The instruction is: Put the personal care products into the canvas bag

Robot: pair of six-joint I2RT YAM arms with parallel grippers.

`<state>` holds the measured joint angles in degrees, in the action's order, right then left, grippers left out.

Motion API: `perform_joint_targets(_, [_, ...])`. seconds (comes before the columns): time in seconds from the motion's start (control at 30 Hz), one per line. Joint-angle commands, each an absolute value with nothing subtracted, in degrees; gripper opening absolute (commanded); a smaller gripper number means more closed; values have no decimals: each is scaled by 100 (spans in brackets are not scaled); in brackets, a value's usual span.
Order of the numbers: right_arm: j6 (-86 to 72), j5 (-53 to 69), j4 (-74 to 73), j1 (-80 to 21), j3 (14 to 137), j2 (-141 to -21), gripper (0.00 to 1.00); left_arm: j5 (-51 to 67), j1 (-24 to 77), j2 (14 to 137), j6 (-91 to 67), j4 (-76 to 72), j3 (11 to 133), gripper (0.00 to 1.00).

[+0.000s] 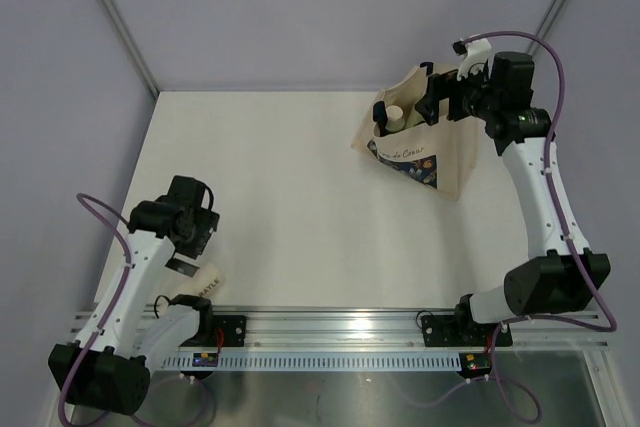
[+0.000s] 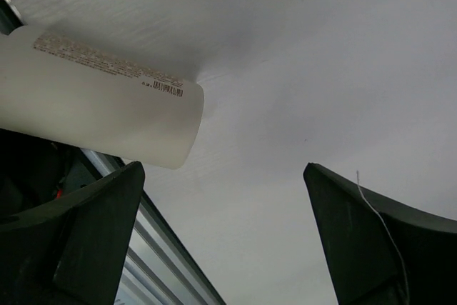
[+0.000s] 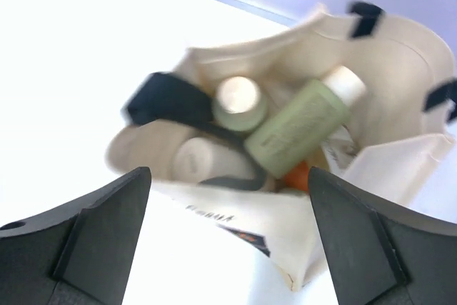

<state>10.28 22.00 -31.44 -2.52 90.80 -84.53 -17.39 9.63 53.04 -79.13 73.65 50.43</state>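
The canvas bag (image 1: pixel 440 162) stands at the back right of the table, its dark print facing front. In the right wrist view it (image 3: pixel 400 76) holds a grey-green bottle (image 3: pixel 296 128) with a white cap, a silver white-capped bottle (image 3: pixel 239 101), a cream-white tube (image 3: pixel 196 158) and a bit of an orange tube (image 3: pixel 300 175). My right gripper (image 1: pixel 432 97) hovers open and empty over the bag's mouth. A cream-white tube (image 1: pixel 205 279) lies near the front left edge and shows in the left wrist view (image 2: pixel 100 105). My left gripper (image 1: pixel 195 237) is open just above and beside it.
A metal rail (image 1: pixel 400 325) runs along the table's front edge, close to the loose tube. Grey walls enclose the table at the back and sides. The bag's navy handle (image 3: pixel 164 101) droops across its opening.
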Motion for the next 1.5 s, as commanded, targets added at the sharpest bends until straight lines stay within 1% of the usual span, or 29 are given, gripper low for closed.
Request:
perform_joint_targets(0.0, [1678,3619,-2901,-264,8562,-8086,100,-1767,940,5168,-8875,7690,4853,99])
perform_joint_targets(0.13, [1565,3849,-2769,-264,8280,-8007,100,-1487,940,4957,-9956,7472,4247,97])
perform_joint_targets(0.23, [1503,3928,-2716,-255,8192,-7954,100,-1336,940,5157,-10519,7295,4087,95])
perform_joint_targets(0.37, [1415,3973,-2567,-246,8060,-7858,100,-1424,932,5607,-10687,7374,4175,95])
perform_joint_targets(0.5, [1301,4069,-2435,-203,7858,-7717,99,-1677,590,6037,-10670,7042,3807,95])
perform_joint_targets(0.53, [1301,4122,-2426,-185,7831,-7682,99,-1722,180,6142,-10391,6892,3701,96])
perform_joint_targets(0.63, [1301,4201,-2408,-88,7726,-7524,100,-1705,-577,6485,-9803,6251,3402,96])
perform_joint_targets(0.77, [1266,4271,-2391,-44,7542,-7400,100,-1854,-826,7091,-9344,5889,3673,96])
perform_joint_targets(0.8, [1257,4306,-2391,-44,7515,-7366,100,-1794,-870,7415,-9212,5758,3830,97])
perform_joint_targets(0.93, [1257,4342,-2417,-44,7383,-7242,100,-1661,-1002,8067,-8781,5669,4192,95])
perform_joint_targets(0.97, [1283,4342,-2426,78,7348,-7199,99,-1679,-1019,8129,-8711,5617,4227,91])
perform_joint_targets(1.03, [1274,4359,-2426,132,7321,-7154,100,-1670,-1072,8235,-8457,5476,4271,88])
perform_joint_targets(1.1, [1257,4368,-2435,149,7313,-7137,99,-1495,-1081,8331,-8070,5037,4280,81])
perform_joint_targets(1.17, [1231,4377,-2417,158,7313,-7145,100,-1154,-1072,8647,-7403,4617,4412,78])
perform_joint_targets(1.23, [1204,4386,-2417,158,7321,-7154,99,-976,-1064,8919,-6885,4518,4526,77])
perform_joint_targets(1.33, [1187,4359,-2408,158,7348,-7163,100,-581,-1037,8913,-6136,4070,4623,67])
perform_joint_targets(1.4, [1178,4324,-2426,167,7339,-7163,99,-405,-906,8807,-5524,3885,4728,67])
perform_joint_targets(1.47, [1187,4316,-2443,167,7365,-7180,100,-247,-809,8544,-4995,3920,4982,71])
